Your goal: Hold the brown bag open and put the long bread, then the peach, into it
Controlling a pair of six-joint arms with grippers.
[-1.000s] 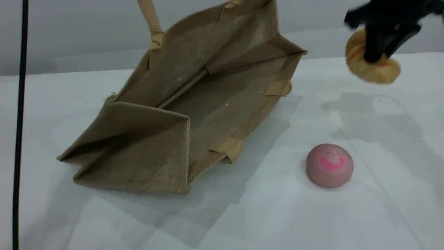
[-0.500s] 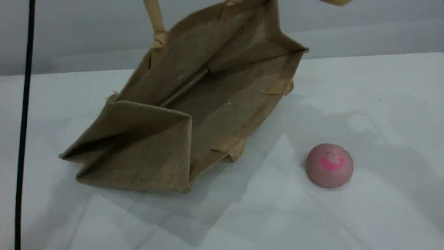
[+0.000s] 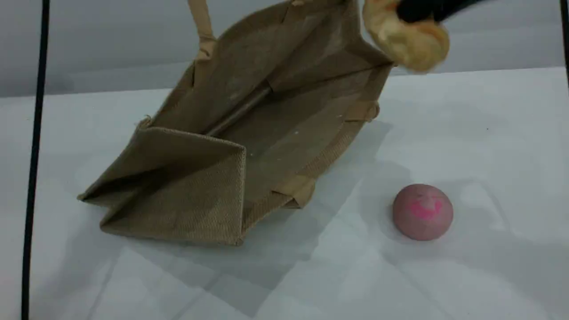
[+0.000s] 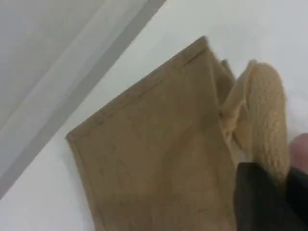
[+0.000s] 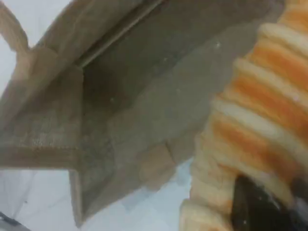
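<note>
Across the middle of the bench (image 3: 489,146), the brown bag (image 3: 231,146) is the largest item: it lies partly collapsed on its near gusset, its mouth standing wide toward the right and top, interior empty as far as the scene view shows. One beige handle (image 3: 202,26) is drawn taut upward past the top edge. In the left wrist view the left end effector (image 4: 264,192) is pressed together on a beige handle (image 4: 264,115), so the hold-open step is judged in hand.

Next in size, the long bread (image 3: 406,40) hangs clear of the bench, just beside the bag's upper right rim, pinched by the right end effector (image 3: 422,11), of which only a dark part shows at the top edge. The right wrist view confirms it: the striped roll (image 5: 260,120) fills the right side, with the open bag (image 5: 144,106) below it. The bread is judged lifted and carried but not yet released; it is not yet over the middle of the opening.

Smallest, the peach (image 3: 422,212) rests untouched on the bench, well apart from the bag, to its right and nearer the camera. Both placements remain outstanding.

Surface: plain white, smooth, carrying soft overlapping shadows. Room: a pale grey wall (image 3: 111,44) behind the bench and a thin black upright (image 3: 38,133) at the left edge; nothing further can be made out.
</note>
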